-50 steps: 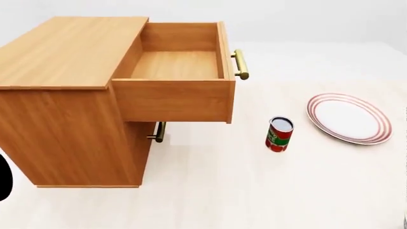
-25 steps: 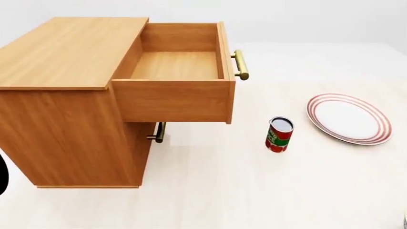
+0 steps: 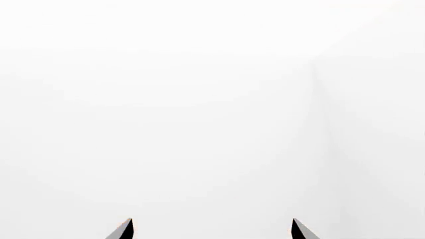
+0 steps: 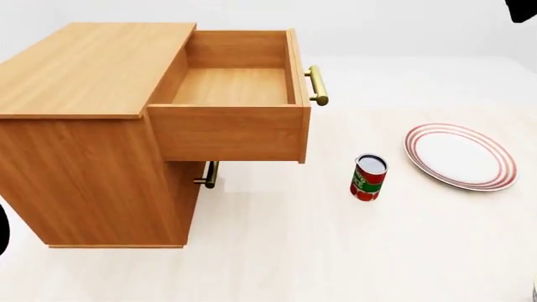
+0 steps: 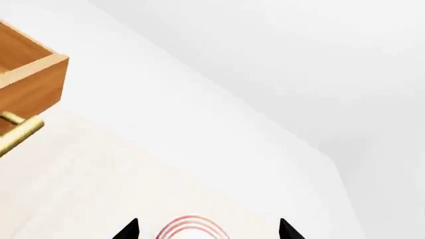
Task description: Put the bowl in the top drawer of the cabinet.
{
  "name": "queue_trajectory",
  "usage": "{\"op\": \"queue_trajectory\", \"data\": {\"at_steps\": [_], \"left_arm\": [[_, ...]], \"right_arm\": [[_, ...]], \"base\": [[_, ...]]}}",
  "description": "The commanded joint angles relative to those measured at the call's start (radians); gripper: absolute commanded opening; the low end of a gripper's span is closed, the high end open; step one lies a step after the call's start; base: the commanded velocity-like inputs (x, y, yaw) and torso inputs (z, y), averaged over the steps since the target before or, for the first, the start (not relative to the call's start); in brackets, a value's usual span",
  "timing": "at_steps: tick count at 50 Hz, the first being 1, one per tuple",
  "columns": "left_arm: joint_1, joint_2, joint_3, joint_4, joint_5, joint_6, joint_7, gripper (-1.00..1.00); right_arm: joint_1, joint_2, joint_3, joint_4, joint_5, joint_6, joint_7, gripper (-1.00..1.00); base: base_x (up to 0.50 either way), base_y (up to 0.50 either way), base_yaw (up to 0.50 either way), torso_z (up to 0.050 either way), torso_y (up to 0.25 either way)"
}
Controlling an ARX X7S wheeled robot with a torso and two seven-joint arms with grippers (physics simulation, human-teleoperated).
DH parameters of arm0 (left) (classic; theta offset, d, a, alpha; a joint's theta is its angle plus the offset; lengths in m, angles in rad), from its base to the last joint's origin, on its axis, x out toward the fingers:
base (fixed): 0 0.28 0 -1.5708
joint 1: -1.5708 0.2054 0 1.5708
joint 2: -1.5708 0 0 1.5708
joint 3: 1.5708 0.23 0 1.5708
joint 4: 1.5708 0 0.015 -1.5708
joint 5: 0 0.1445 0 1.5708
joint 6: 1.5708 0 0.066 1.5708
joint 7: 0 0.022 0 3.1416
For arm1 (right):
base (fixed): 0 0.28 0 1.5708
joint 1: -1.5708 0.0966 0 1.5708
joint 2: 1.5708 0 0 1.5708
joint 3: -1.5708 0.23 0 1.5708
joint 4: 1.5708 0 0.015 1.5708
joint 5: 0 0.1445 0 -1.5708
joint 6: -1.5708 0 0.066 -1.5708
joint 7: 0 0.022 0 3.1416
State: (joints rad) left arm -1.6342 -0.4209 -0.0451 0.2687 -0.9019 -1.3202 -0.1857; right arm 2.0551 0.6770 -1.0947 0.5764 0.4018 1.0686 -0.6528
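The bowl is out of view in every frame. The cabinet (image 4: 84, 82) stands at the left of the head view. Its top drawer (image 4: 226, 132) is pulled far out, and the wooden floor inside it is bare. The drawer's brass handle (image 4: 316, 85) faces right. A corner of the top drawer (image 5: 33, 74) also shows in the right wrist view. My left gripper (image 3: 212, 230) is open and faces only blank white. My right gripper (image 5: 208, 230) is open too, with nothing between its fingertips (image 5: 127, 230).
A red can (image 4: 368, 177) stands on the pale table right of the cabinet. A red-rimmed white plate (image 4: 459, 156) lies further right, and the plate's rim (image 5: 191, 226) shows beyond the right fingertips. The lower drawer's handle (image 4: 210, 174) sticks out beneath the top drawer. A dark arm part (image 4: 524, 9) is at the top right corner.
The black shape at the lower left edge has slid further out of the head view. A dark arm part has appeared at the top right corner. The cabinet, can and plate have not moved.
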Motion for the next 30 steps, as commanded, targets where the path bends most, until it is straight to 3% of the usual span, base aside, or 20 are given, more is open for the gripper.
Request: {"op": "queue_trajectory", "data": {"at_steps": [1,12,22,30], "left_arm": [[-0.010,0.001,0.004,-0.003,-0.013,-0.004,-0.004,1.00],[0.002,-0.004,0.005,-0.001,-0.018,0.006,-0.004,1.00],[0.024,-0.006,0.008,-0.008,-0.016,0.030,0.004,1.00],[0.030,-0.005,0.009,-0.010,-0.020,0.036,0.003,1.00]], "right_arm": [[0.017,0.133,-0.243,-0.176,-0.055,0.065,-0.253,1.00],[0.076,0.344,-0.467,-0.409,-0.124,0.156,-0.439,1.00],[0.049,0.511,-0.496,-0.626,-0.080,0.314,-0.452,1.00],[-0.060,0.607,-0.420,-0.745,0.040,0.383,-0.346,1.00]], "base": [[0.00,0.00,0.00,0.000,0.000],[0.00,0.00,0.00,0.000,0.000],[0.00,0.00,0.00,0.000,0.000],[0.00,0.00,0.00,0.000,0.000]]}}
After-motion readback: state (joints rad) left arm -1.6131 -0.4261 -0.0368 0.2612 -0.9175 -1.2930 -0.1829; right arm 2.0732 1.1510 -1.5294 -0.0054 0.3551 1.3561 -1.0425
